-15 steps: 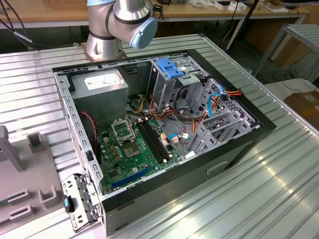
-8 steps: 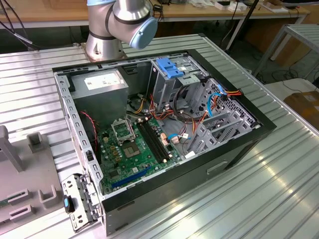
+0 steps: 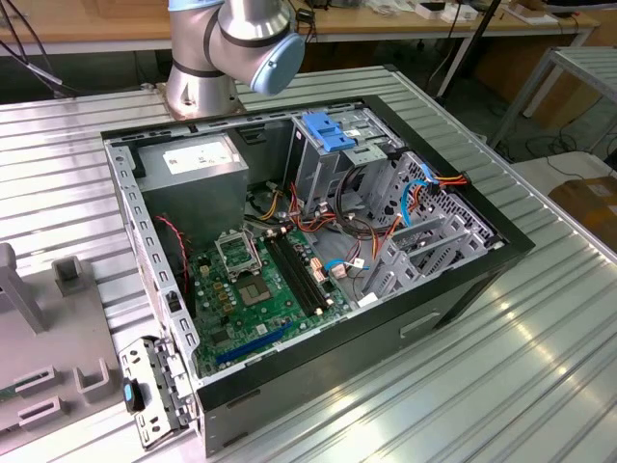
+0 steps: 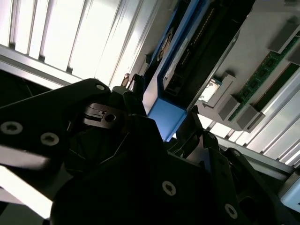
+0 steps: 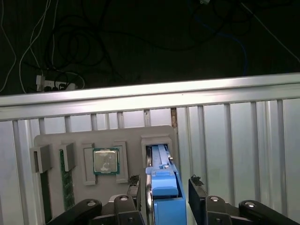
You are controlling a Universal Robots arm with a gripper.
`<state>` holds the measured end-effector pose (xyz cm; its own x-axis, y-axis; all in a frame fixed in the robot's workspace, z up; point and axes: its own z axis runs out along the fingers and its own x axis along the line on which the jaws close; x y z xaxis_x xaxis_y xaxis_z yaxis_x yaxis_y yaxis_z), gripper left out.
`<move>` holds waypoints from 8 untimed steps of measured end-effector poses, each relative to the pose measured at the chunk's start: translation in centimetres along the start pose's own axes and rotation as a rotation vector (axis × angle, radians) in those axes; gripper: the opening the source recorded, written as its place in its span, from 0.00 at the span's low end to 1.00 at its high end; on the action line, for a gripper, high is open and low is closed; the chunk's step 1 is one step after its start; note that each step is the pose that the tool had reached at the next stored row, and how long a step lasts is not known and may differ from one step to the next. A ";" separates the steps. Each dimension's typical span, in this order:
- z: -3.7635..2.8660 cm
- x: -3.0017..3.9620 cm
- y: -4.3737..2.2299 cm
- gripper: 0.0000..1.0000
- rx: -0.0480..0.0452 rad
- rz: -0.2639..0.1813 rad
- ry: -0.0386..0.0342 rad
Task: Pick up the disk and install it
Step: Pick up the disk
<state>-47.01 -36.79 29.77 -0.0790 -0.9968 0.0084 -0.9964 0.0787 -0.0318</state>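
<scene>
First wrist view: disk (image 5: 164,192) stands on edge inside the wide-open claw (image 5: 165,182) (gaps either side).

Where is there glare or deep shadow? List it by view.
Exterior view: bright glare streaks on the ribbed table, case interior evenly lit. First wrist view: black beyond the table, its edge glaring. Second wrist view: tool in near-black shadow, table behind blown out white.

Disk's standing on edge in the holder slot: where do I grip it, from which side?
I'd pinch the disk across its two broad faces, just below the blue-railed edge sticking out of the grey holder, coming in from above along the slot. Only that part is exposed. The open gripper straddles it there.
</scene>
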 end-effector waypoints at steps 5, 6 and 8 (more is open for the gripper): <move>0.00 0.07 -0.01 0.53 0.0000 -0.011 -0.0003; 0.01 0.07 -0.01 0.53 0.0001 -0.011 -0.0004; 0.01 0.08 -0.01 0.45 0.0000 -0.011 -0.0003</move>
<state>-47.01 -36.87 29.76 -0.0683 -0.9976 0.0084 -0.9972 0.0680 -0.0317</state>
